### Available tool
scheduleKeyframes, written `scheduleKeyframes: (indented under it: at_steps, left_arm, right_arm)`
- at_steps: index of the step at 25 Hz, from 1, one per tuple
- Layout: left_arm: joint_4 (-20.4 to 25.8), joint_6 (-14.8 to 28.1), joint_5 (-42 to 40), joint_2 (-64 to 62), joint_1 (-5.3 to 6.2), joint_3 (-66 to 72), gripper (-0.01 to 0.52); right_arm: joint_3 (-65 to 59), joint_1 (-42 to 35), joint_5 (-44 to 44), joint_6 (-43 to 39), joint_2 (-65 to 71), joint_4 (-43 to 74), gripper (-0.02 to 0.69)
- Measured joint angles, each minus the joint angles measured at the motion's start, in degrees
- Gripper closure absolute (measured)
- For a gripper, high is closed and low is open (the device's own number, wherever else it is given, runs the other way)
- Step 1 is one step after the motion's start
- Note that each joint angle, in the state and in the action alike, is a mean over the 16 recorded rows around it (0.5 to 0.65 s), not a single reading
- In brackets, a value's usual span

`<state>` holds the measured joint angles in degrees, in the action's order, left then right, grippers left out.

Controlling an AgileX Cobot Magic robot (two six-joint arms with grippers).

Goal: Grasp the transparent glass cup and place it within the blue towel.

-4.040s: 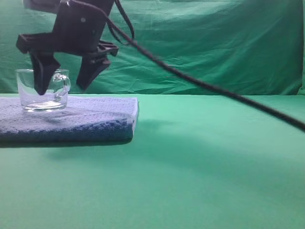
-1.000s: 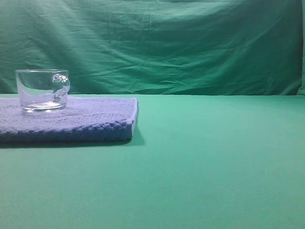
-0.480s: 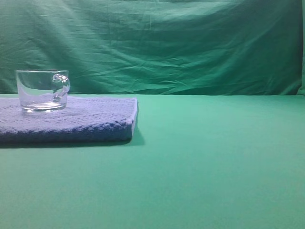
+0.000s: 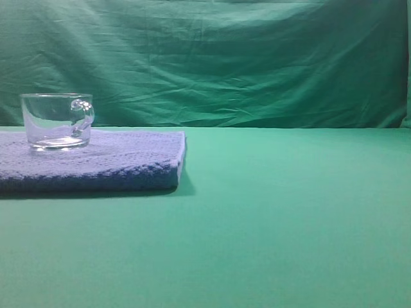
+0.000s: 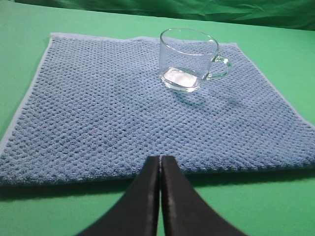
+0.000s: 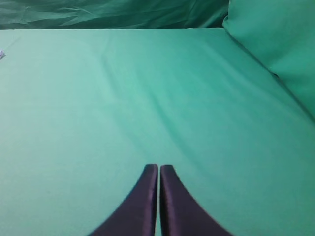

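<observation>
Towel first: the blue towel lies flat on the green table, and the transparent glass cup stands upright on it toward its far right part, so the placing looks done. Best now is to keep clear of the cup. The left gripper, tips together and empty, sits off the towel's near edge, well apart from the cup; the right gripper, also pressed together, probably faces bare cloth.

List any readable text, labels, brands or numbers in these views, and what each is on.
None: no words, numbers, logos or signs show in any view.
transparent glass cup: plain clear glass, no print.
blue towel: plain nubbly cloth, no tag visible.
green cloth and backdrop: bare.
left gripper and right gripper: plain black fingers, no markings.
</observation>
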<state>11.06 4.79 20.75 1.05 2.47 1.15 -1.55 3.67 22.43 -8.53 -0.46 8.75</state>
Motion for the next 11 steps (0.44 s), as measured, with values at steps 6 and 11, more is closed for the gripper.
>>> scheduleKeyframes:
  at_steps: [6,11]
  left_arm:
    - [0.00,0.00,0.00,0.00,0.00,0.00,0.514]
    - [0.00,0.00,0.00,0.00,0.00,0.00,0.514]
  right_arm:
    - [0.00,0.00,0.00,-0.01,0.00,0.00,0.665]
    - [0.00,0.00,0.00,-0.01,0.00,0.00,0.665]
